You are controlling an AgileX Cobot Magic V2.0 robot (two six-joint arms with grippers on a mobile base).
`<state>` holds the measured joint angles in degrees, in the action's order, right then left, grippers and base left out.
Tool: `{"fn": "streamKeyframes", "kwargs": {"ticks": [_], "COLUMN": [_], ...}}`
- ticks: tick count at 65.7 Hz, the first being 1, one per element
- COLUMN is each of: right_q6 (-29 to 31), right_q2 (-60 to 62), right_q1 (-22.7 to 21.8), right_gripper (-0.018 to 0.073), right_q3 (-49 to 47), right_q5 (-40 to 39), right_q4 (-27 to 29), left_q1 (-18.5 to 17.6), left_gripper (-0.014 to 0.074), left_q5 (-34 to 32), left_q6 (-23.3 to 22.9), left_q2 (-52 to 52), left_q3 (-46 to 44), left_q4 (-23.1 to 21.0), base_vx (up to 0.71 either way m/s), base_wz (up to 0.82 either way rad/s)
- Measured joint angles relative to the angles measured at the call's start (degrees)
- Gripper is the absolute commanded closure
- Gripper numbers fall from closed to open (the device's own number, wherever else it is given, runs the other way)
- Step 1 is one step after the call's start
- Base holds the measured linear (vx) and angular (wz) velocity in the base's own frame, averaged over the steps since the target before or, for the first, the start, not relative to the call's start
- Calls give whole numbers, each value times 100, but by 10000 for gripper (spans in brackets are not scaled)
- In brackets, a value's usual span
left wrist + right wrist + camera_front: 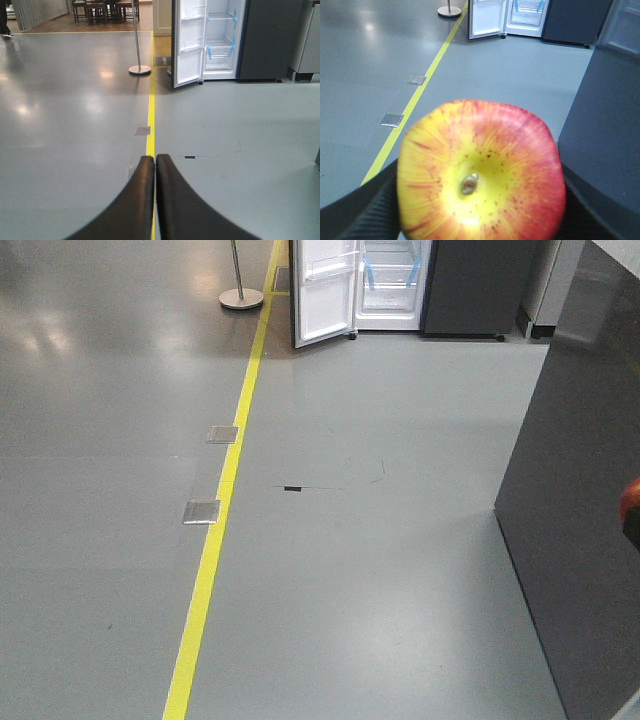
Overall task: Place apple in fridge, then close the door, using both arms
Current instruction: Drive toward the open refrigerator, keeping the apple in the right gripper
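The apple [480, 172], red with a yellow stem end, fills the right wrist view, and my right gripper [480, 200] is shut on it, black fingers [367, 212] showing on both sides. A red sliver of the apple [631, 502] shows at the front view's right edge. Far ahead stands the dark grey fridge [470, 285], with its white interior [220, 42] exposed. Its door [325, 290] hangs open on the left, as the left wrist view of the door [189, 45] also shows. My left gripper [154, 160] is shut on nothing, above the floor.
A yellow floor line [225, 500] runs toward the fridge, with two metal floor plates [202, 511] beside it. A round post base [241, 299] stands left of the door. A tall dark grey block [575, 500] is close on the right. Chairs and tables [102, 7] stand far back.
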<state>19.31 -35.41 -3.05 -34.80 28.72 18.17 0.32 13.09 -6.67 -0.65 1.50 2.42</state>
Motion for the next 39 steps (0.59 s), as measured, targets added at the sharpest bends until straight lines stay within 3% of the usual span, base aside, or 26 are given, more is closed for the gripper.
{"fn": "streamKeyframes", "kwargs": {"ticks": [39], "right_q6": [0], "right_q2": [0], "right_q1": [0], "right_gripper": [372], "right_q3": [0], "right_q5": [0], "right_q4": [0], "left_q1": [0], "left_gripper": [602], "left_q5": [0], "left_q6": [0], "left_q2": [0], "left_q3": [0], "left_q4": [0], "base_vx": [21], "base_wz": [5]}}
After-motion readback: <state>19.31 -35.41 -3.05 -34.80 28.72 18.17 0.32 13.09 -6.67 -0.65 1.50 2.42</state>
